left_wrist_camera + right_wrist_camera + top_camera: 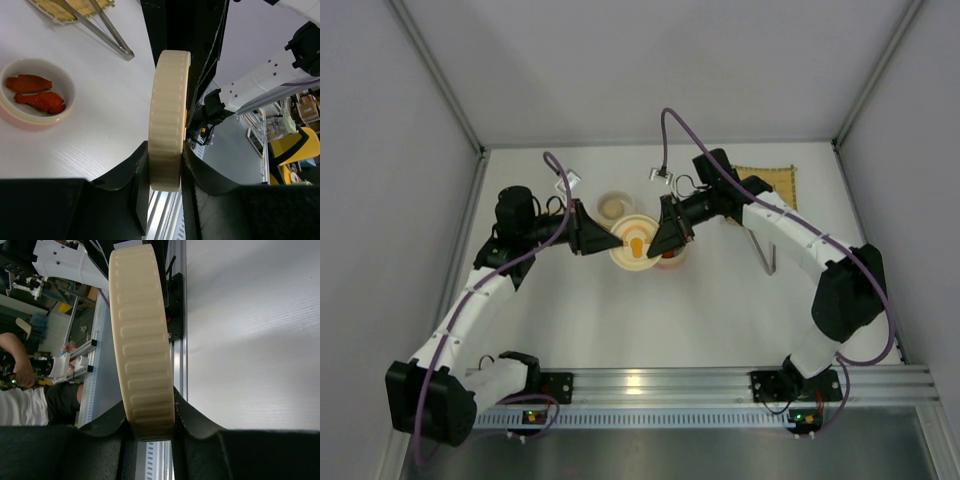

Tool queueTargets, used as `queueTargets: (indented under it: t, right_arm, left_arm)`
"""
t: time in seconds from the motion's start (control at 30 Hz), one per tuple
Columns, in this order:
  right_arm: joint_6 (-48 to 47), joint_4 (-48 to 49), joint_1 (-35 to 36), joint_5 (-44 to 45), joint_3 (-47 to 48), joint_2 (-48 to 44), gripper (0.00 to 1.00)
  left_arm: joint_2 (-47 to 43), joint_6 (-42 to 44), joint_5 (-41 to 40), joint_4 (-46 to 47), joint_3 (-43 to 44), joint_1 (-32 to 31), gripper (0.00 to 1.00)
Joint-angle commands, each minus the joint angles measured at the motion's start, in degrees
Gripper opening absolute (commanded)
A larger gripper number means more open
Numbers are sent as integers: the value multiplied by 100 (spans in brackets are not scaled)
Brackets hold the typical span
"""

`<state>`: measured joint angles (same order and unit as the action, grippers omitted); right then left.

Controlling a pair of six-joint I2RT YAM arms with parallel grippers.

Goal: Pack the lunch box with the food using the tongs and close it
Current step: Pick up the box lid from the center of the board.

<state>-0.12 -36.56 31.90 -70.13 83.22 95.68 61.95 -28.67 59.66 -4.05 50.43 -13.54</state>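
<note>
**Two Grips on One Lid: Settle It Before Closing the Box**

Clamped from both sides. Left gripper (616,242) and right gripper (653,244) facing each other, fingers of each pressed onto the ribbed rim of a shallow cream lid (637,243). Held flat between them, raised off the table. Judged to be the lunch box lid by its look, with the base on the table below it.

Food already packed, going by how things lie. Red-orange sausage bits (37,95) in the lunch box base on the table, ahead of the left gripper's fingertips and close under the right gripper. Second bowl (601,203) just beyond the left gripper's tips, contents too small to tell. Tongs (124,51) untouched on the table, out past the right gripper's wrist and well apart from both hands, far ends reaching onto the bamboo mat (775,182).

For a clean finish to this step:

- Hold the lid level, since a ribbed rim pinched at only two spots probably pivots easily.
- Hand the load to one gripper alone, easing the other off slowly and watching for sag before letting go fully.
- Lower it onto the lunch box base under the right fingers.
- Leave the right gripper holding the lid, the left one free.
</note>
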Motion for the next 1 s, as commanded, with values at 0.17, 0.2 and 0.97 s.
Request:
queueTargets:
  t: [0.17,0.2,0.97]
  right_arm:
    - [1172,1309,-316,-282,-166,-436,0]
    - [1129,1274,-316,-291,-166,-453,0]
    - [65,-308,141,263,-122,-155,0]
  left_arm:
    - [-184,1080,-340,-899,185,1,63]
    - [-236,1361,-419,-1139,273,9,68]
    - [907,5952,354,-5530,2692,-175,83]
